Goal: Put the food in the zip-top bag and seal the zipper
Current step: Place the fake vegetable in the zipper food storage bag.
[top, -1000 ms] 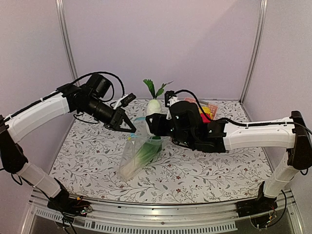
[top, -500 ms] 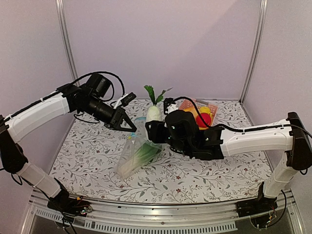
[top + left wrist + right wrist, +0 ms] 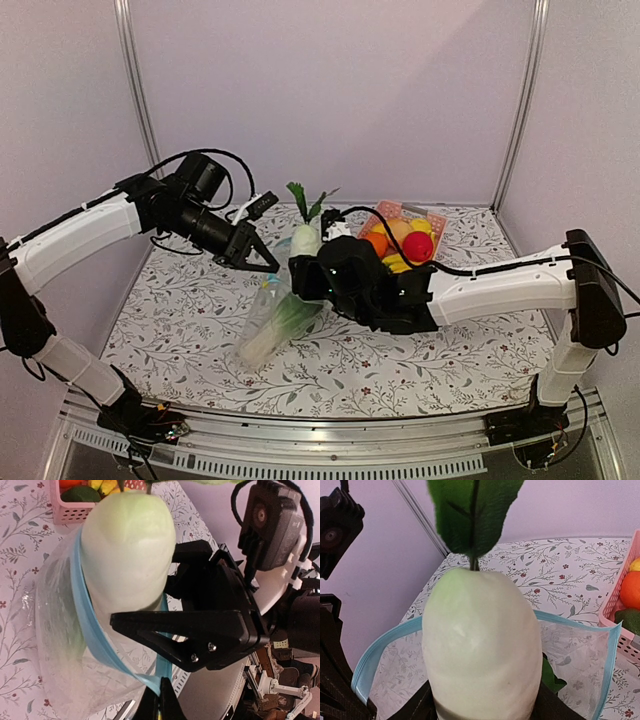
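**White vegetable held upright at the bag's mouth**

Where the left tool [image 3: 268, 267] is clamped on the zipper [image 3: 385, 636], the zip-top bag [image 3: 262, 330] hangs open, its lower end on the bench [image 3: 180, 330], with a green-and-white vegetable [image 3: 290, 318] inside. At the bag's mouth the white vegetable [image 3: 305, 240] stands upright, its base gripped by the right tool [image 3: 308, 272]. Right of the bag sits the pink basket [image 3: 70, 511] of fruit [image 3: 418, 246].

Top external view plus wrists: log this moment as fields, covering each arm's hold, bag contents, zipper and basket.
left gripper: shut on zip-top bag at its zipper, holding the mouth up
right gripper: shut on white vegetable, leaves up, at the bag mouth
in bag: one green-and-white vegetable
zipper state: open, unsealed
pink basket: red fruit and orange fruit inside
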`<state>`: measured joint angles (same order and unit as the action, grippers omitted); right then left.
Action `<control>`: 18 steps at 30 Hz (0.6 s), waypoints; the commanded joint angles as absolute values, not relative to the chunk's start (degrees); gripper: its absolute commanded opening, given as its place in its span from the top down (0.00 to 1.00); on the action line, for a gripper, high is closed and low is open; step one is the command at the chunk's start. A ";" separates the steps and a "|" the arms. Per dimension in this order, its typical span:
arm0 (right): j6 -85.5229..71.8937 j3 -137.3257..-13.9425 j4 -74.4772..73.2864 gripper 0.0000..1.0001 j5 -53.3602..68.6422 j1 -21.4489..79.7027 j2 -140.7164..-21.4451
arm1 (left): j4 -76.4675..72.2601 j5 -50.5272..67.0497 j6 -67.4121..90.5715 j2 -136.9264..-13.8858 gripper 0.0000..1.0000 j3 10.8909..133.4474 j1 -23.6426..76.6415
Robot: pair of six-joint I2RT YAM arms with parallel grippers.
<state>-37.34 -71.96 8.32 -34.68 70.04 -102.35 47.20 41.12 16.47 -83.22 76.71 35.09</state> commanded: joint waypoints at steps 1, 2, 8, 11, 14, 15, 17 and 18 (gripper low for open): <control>-39.18 -70.57 7.73 0.37 -31.38 71.15 -101.54 | 44.96 40.96 16.71 -81.98 1.00 75.85 33.86; -40.15 -70.19 7.16 0.34 -30.77 71.31 -100.96 | 44.87 41.02 16.70 -82.00 1.00 75.85 33.65; -41.21 -68.48 3.09 0.21 -32.29 72.09 -97.73 | 44.91 41.47 16.61 -82.00 1.00 75.60 33.31; -39.96 -67.88 1.74 0.17 -35.09 72.11 -95.39 | 44.89 41.72 16.63 -81.91 1.00 75.42 33.27; -37.43 -67.87 0.21 0.15 -36.93 72.04 -93.10 | 44.97 41.75 16.61 -81.81 1.00 75.37 33.22; -36.85 -67.70 0.04 0.14 -37.27 72.06 -92.00 | 45.03 41.78 16.58 -81.75 1.00 75.33 33.22; -34.39 -67.74 -0.17 0.13 -37.56 72.00 -90.47 | 45.15 41.58 16.45 -81.65 1.00 75.26 33.18; -33.30 -67.76 -1.80 0.12 -38.25 72.04 -89.92 | 45.17 41.57 16.36 -81.60 1.00 75.19 33.14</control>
